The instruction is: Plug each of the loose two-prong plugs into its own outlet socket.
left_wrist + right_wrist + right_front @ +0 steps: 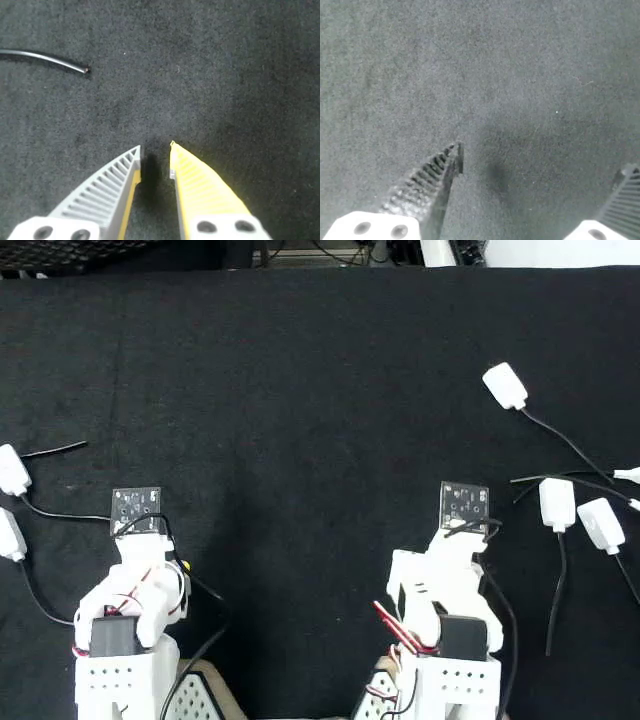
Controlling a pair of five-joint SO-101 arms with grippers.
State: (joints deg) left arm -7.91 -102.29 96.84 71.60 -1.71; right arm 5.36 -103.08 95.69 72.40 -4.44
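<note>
Two white plugs (12,472) with black cords (45,58) lie flat at far left; five similar plugs (557,503) lie scattered far right

Black cloth-covered tabletop (300,370). At the left edge lie two white corded blocks, plug or socket unclear: far left block (12,470) and near left block (10,536). A loose black cord end (62,449) lies beside them. On the right side lie five more: far right block (505,386) apart, middle right block (557,503) just beside outer right block (601,524), two partly out of view at the right edge.
</note>
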